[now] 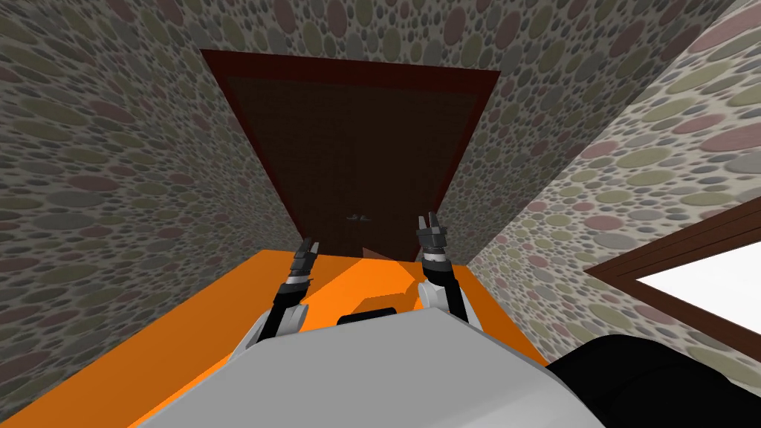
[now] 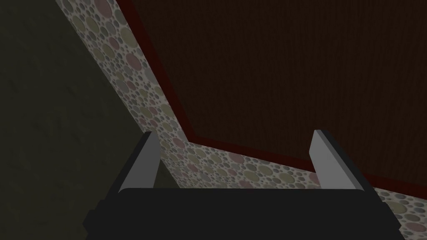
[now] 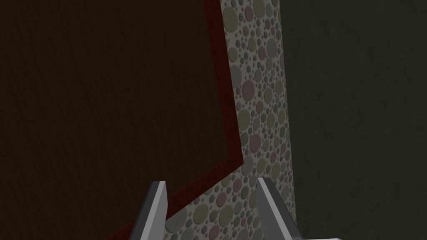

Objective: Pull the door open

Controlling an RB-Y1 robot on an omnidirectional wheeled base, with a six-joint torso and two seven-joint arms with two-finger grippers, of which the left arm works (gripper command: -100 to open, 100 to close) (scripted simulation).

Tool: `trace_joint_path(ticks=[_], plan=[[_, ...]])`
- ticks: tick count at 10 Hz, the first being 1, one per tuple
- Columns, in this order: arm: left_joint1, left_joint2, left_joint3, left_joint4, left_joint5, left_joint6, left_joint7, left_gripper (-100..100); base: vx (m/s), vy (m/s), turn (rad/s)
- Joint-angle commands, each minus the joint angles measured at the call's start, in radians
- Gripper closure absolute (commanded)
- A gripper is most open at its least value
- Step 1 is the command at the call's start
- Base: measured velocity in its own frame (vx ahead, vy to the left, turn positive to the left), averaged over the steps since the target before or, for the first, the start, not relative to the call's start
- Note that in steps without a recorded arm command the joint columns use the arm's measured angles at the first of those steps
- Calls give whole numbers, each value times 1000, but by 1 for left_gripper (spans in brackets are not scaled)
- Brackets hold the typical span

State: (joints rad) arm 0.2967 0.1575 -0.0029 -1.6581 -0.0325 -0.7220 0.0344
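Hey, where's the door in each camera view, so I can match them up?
Head view: the door fills the upper middle, straight ahead.
Left wrist view: the door lies beyond the open jaws, its corner past their gap.
Right wrist view: the door lies beyond the open jaws, corner just past them.
Shared landmark: the dark red frame between door and spotted wallpaper.

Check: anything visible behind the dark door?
Nothing. The door sits shut in its red frame, covering whatever lies behind. On its face, a small handle.

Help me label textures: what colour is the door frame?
Dark red frame around a dark brown door; clearest in head view.
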Motion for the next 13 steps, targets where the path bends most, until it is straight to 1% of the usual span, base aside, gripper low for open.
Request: trace_joint_path(ticks=[1, 8, 9, 13], plan=[[-12, 7, 0, 50, 5, -11, 12, -100, 107, -19, -81], [-66, 41, 4, 254, 27, -41, 63, -100, 101, -11, -77], [-66, 41, 4, 259, 27, -41, 63, -100, 60, -6, -24], [-96, 59, 6, 373, 39, -58, 92, -100, 88, -9, -68]])
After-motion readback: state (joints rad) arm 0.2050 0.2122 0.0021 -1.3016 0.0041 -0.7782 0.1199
